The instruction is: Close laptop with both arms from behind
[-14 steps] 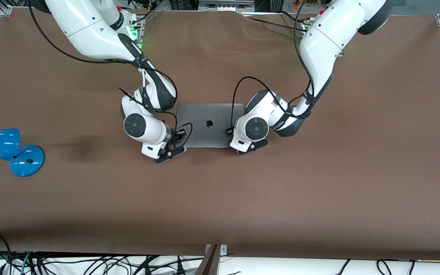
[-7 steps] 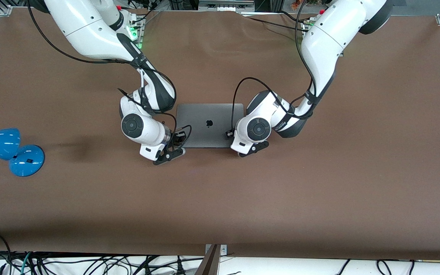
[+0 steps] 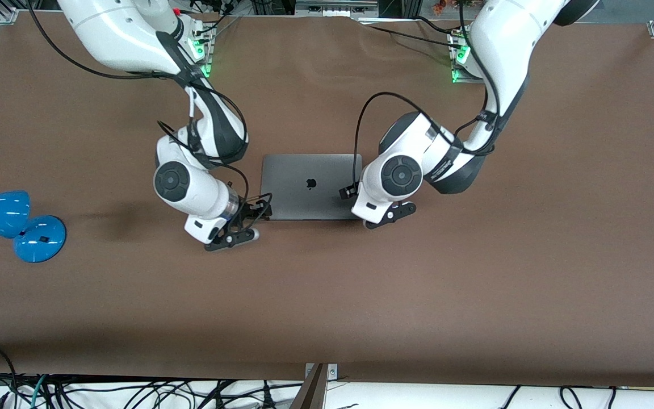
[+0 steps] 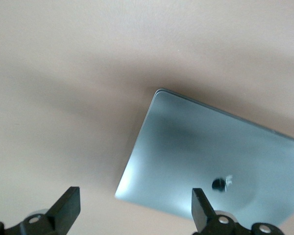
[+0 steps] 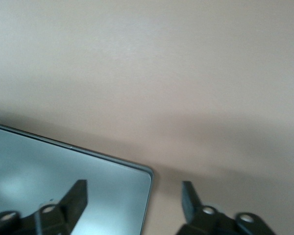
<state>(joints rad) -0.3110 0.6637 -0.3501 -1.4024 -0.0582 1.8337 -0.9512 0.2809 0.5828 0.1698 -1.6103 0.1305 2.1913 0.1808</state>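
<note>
1. Laptop (image 3: 311, 186) lies flat on the brown table (image 3: 474, 284), lid down, dark apple logo facing up. I read it as fully shut: both wrist views show only a thin seam along its edge, no screen or keys.
2. Left gripper (image 4: 137, 215): I see the jaws spread wide, nothing between them. It hangs over the laptop corner toward the left arm's end of the table; one fingertip (image 4: 202, 205) sits over the lid near the logo, the other over bare table off the edge. I see no contact.
3. Right gripper (image 5: 133, 203): jaws also apart and empty. The laptop corner toward the right arm's end of the table sits just under and between them, one finger (image 5: 77, 196) over the lid, the other over table. Looks clear of the metal.
4. In the front view I place the left gripper (image 3: 349, 191) just over its side edge of the lid, and the right gripper (image 3: 253, 215) at the front-camera corner on its side.
5. Progress call: the closing itself looks done, I'd say. What's left, by my guess, is only lifting both arms off and pulling them away from the lid.
6. Blue desk lamp (image 3: 15, 224) sits well apart, near the table edge at the right arm's end; not involved.
</note>
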